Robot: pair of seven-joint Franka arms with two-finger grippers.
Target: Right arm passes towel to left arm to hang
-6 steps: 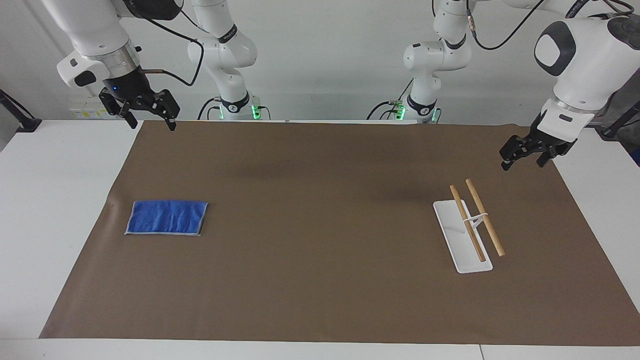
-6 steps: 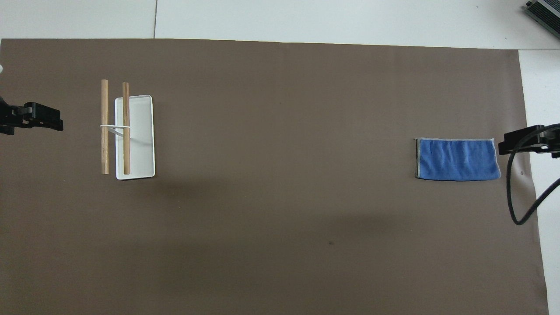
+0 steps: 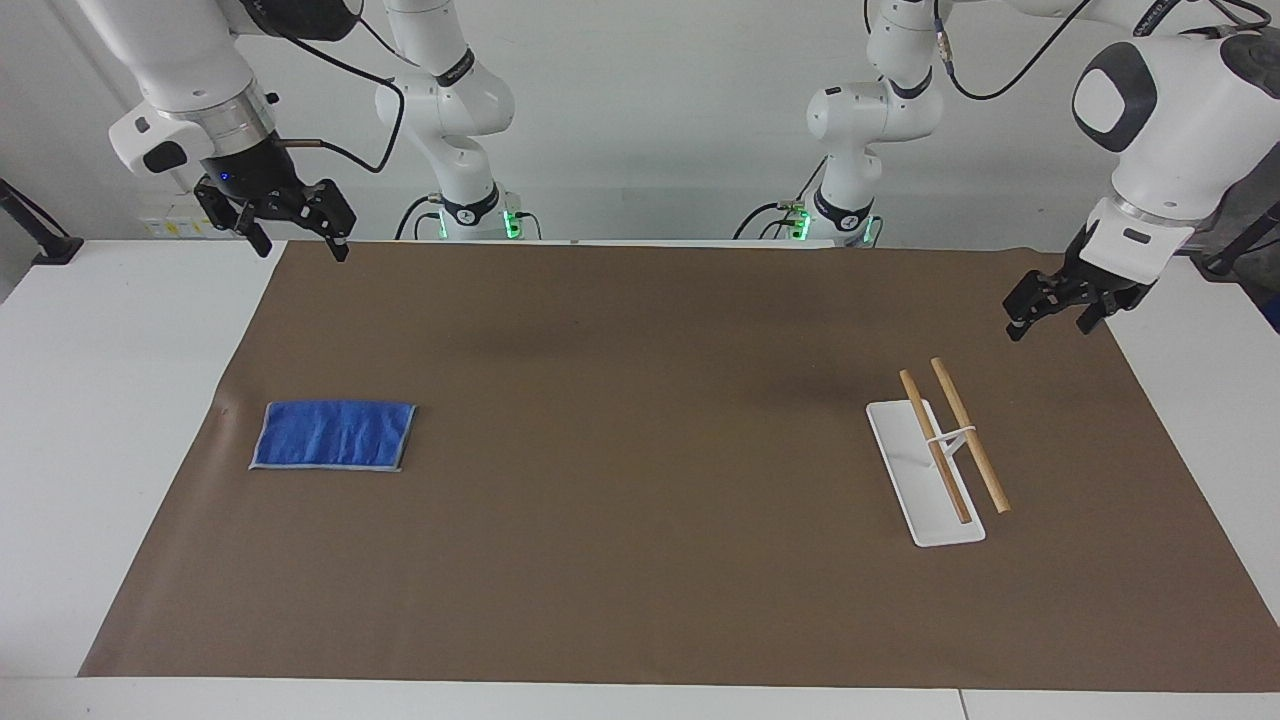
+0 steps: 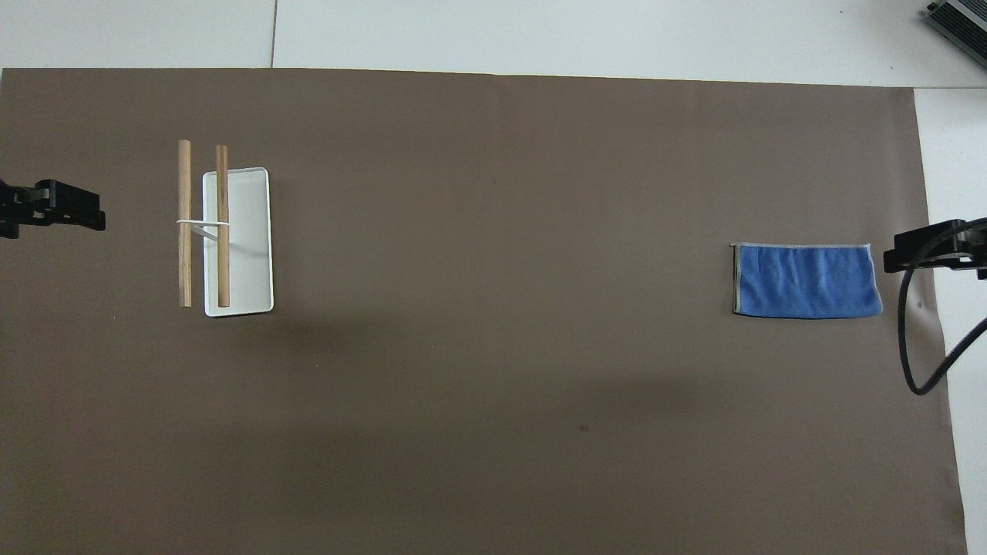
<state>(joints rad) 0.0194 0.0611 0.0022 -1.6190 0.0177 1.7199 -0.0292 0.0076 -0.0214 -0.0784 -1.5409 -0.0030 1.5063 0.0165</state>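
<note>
Brown paper mat (image 3: 640,600) covers the white table (image 3: 60,450) as both arms make only the slightest adjustment. Over the mat's edge at its own end of the table, the right gripper (image 3: 304,252) has drifted a touch outward from where it hung half a second ago. Its fingers are spread wide and grasp nothing. At the other end the left gripper (image 3: 1048,330) has likewise shifted a little over that edge of the mat, released and empty, and waits there.

Farther out, the towel (image 3: 333,435) lies flat and unmoved on the mat, near the edge at the right arm's end. In the overhead view its short side sits just inside the raised right gripper. The rack (image 3: 925,490), two wooden rods (image 3: 968,432) on a white base, stands untouched toward the left arm's end, well apart from the towel.

The shift looks like settling rather than a reach. By this reading the pickup has not begun, and grasp, handover and hanging all remain.
</note>
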